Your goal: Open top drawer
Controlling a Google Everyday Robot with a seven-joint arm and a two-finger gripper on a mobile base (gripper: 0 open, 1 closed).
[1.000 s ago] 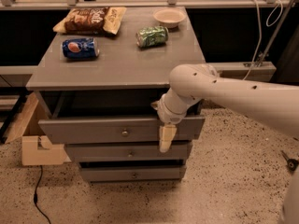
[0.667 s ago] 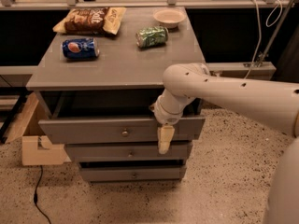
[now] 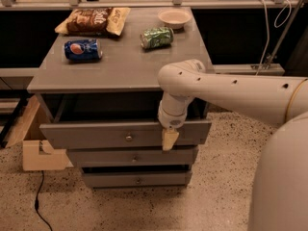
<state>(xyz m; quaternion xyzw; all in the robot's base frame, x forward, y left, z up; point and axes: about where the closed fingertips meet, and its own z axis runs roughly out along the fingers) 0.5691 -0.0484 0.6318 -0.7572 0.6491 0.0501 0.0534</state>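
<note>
The top drawer [image 3: 86, 134] is a grey wooden drawer with a small round brass knob [image 3: 128, 137] at its centre. It stands pulled out a little from the grey cabinet [image 3: 120, 69], with a dark gap above it. My gripper [image 3: 169, 139] hangs down over the drawer front at its upper edge, to the right of the knob. My white arm [image 3: 231, 93] reaches in from the right. Two more grey drawers, the middle [image 3: 101, 157] and the bottom [image 3: 110, 179], sit below it.
On the cabinet top lie a blue soda can [image 3: 83, 50], a green can [image 3: 157, 37], a chip bag [image 3: 94, 20] and a small bowl [image 3: 174, 17]. A cardboard box [image 3: 36, 150] and a black cable [image 3: 41, 203] are on the floor at the left.
My arm's bend has shifted a little to the left. The top drawer front sits in about the same place in view. The gripper stays at the drawer's upper edge.
</note>
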